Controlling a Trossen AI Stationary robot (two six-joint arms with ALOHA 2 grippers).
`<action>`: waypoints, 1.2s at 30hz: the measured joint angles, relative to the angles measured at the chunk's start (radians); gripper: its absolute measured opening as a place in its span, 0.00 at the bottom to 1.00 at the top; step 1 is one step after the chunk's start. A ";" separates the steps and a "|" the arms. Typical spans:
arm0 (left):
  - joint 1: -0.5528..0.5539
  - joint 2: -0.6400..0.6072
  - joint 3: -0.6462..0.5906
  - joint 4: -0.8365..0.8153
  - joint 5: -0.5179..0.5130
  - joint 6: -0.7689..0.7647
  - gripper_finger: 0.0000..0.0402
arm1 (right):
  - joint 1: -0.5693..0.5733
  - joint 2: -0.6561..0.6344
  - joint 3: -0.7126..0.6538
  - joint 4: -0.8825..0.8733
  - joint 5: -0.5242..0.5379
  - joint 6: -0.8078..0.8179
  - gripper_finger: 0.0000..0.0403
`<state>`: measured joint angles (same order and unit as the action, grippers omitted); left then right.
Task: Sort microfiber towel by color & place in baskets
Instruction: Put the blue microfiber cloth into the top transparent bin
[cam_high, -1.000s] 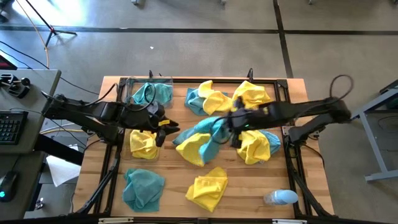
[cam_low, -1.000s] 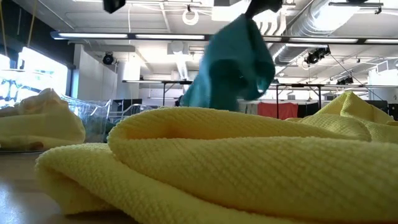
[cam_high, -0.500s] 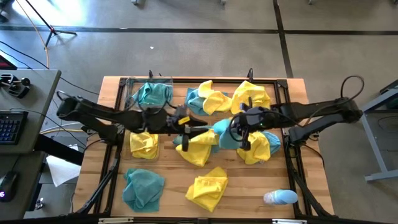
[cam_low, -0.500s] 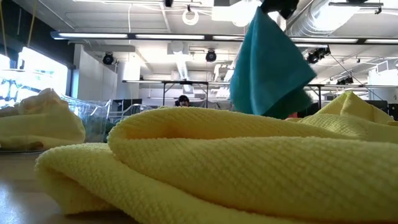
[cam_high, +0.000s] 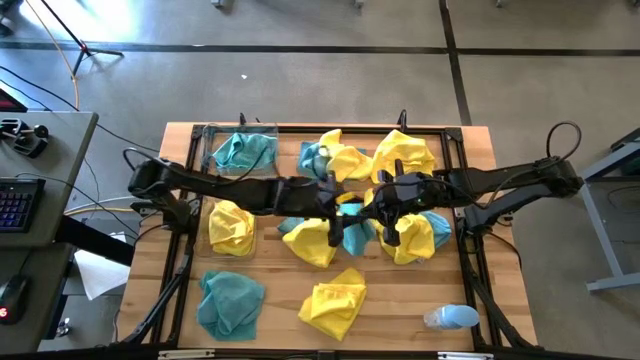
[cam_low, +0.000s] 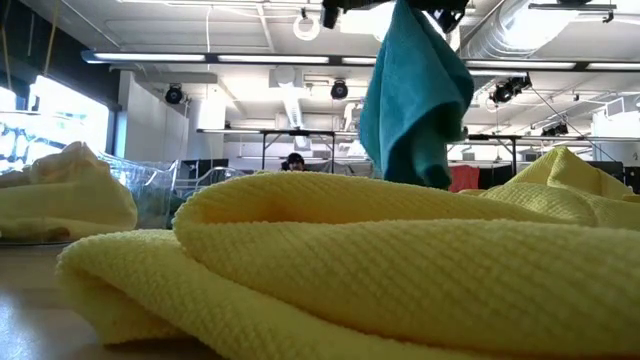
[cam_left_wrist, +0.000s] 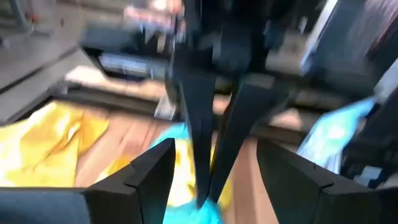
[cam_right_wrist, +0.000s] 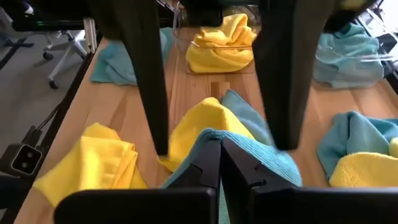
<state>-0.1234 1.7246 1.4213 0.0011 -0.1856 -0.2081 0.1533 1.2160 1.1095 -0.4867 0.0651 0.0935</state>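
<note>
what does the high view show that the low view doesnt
Only the high view: both arms meeting mid-table, left gripper open beside the right gripper, two baskets, one with teal cloths, one with a yellow cloth.
Only the low view: the room behind and a close yellow towel.
Both: the lifted teal towel, pinched by the right gripper.

table (cam_high: 278, 308): light wood slats, black metal frame rails (cam_high: 183, 262) along the edges
small object (cam_high: 450, 317): pale blue and white, rounded, lying at the table's corner (can't tell what it is)
keyboard (cam_high: 14, 206): on grey desk (cam_high: 40, 165) beside the table
mouse (cam_high: 12, 298): dark, past the keyboard
floor (cam_high: 330, 80): grey, black lines across it
office chair (cam_right_wrist: 62, 55): on the floor beyond the table edge
</note>
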 joint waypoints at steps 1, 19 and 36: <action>0.000 0.018 0.030 -0.052 0.000 0.001 0.54 | 0.000 -0.001 0.000 0.006 -0.006 -0.006 0.00; 0.016 0.076 0.120 -0.281 -0.017 -0.064 0.39 | 0.004 -0.130 0.000 0.052 0.004 -0.024 0.00; 0.280 -0.209 0.120 -0.803 -0.116 -0.163 0.01 | 0.004 -0.084 0.002 -0.156 0.170 0.248 0.00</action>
<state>0.1565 1.5154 1.5413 -0.8016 -0.3018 -0.3713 0.1570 1.1315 1.1114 -0.6427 0.2354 0.3411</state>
